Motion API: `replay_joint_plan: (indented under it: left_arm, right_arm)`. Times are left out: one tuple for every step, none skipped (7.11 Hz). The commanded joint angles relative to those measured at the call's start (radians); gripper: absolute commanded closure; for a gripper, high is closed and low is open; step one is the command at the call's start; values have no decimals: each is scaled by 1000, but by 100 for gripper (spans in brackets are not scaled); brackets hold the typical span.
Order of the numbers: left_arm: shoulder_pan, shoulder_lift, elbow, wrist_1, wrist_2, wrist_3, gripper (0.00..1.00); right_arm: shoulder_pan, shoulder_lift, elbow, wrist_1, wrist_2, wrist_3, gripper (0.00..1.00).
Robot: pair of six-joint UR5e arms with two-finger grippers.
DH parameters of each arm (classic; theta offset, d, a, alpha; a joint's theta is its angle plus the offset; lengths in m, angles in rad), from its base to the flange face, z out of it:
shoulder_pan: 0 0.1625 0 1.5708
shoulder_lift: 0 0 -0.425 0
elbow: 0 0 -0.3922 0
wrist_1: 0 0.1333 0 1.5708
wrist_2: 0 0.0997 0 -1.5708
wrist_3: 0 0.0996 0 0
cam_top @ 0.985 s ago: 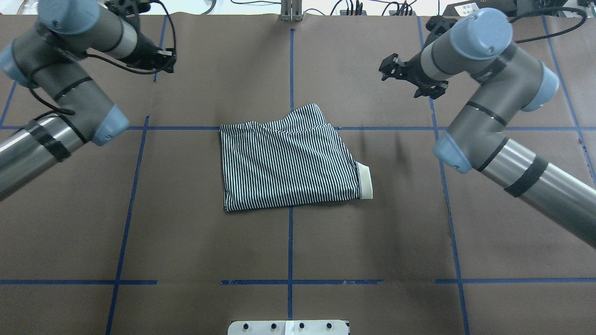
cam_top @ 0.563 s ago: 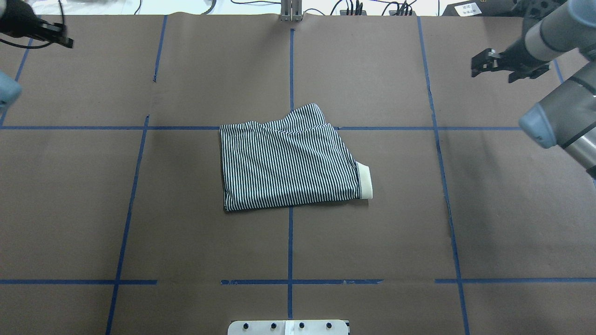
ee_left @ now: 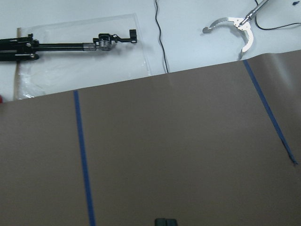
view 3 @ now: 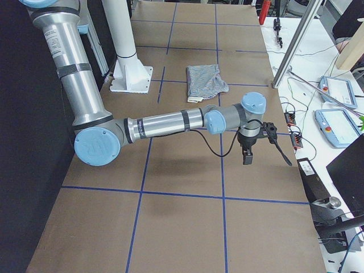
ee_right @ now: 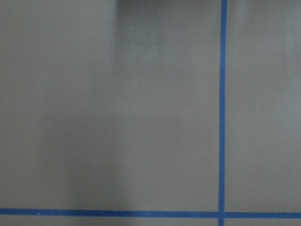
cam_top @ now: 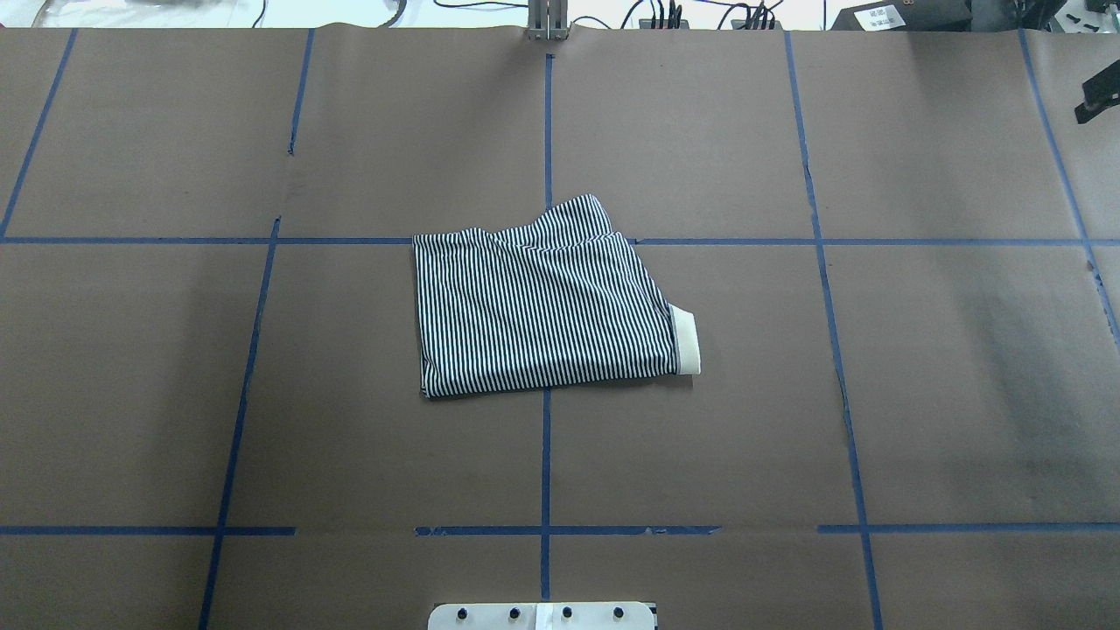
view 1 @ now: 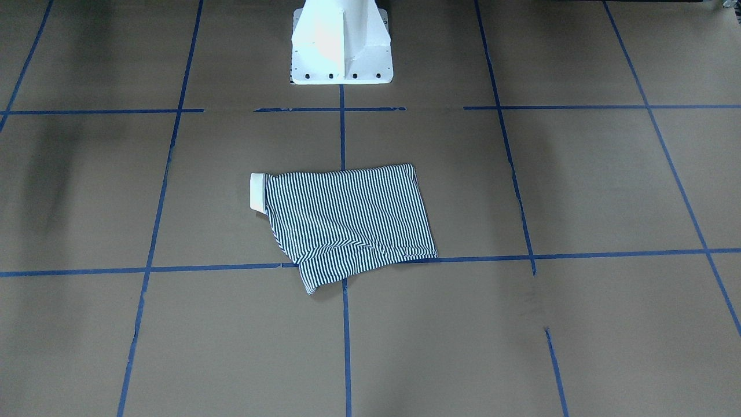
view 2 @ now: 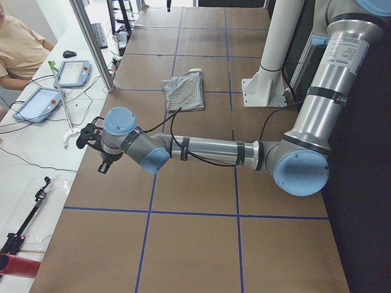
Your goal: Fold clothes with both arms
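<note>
Now, shirt (cam_top: 542, 306): folded, flat, mid table (cam_top: 262, 394).
L gripper (view 2: 90, 143): far from shirt, jaws can't tell.
R gripper (view 3: 257, 145): likewise, can't tell.

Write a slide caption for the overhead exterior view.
Folded striped polo shirt lies flat at the centre of the tape-gridded brown table, cream collar sticking out on the view's right.

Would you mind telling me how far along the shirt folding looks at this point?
Done: the striped polo shirt lies as a compact folded packet in the middle of the table, a cream band poking out one side. In hand: nothing; the left pincer and right pincer hang far off, clear of it. Left: at most tidying the uneven far edge.
</note>
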Motion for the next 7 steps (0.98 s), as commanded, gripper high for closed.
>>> replay_joint_plan:
  left_arm:
    - [-44,0,-86,398,29,306,82]
    - [-37,50,-126,491,96,393,7]
    - [-15,95,-127,504,110,389,0]
    - [-3,126,-139,606,104,395,0]
    - [11,246,-217,643,62,403,0]
    - [57,282,-225,528,55,395,0]
    - [68,310,-230,503,44,398,0]
  right_arm:
    - [53,-123,12,-14,60,-206,0]
    - [54,-172,41,-14,64,-244,0]
    - [54,-175,31,-15,52,-245,0]
    - [54,-175,26,-17,49,-245,0]
    - [53,-178,28,-17,26,-245,0]
    - [51,-180,28,-17,25,-245,0]
    - [51,-180,26,-15,25,-244,0]
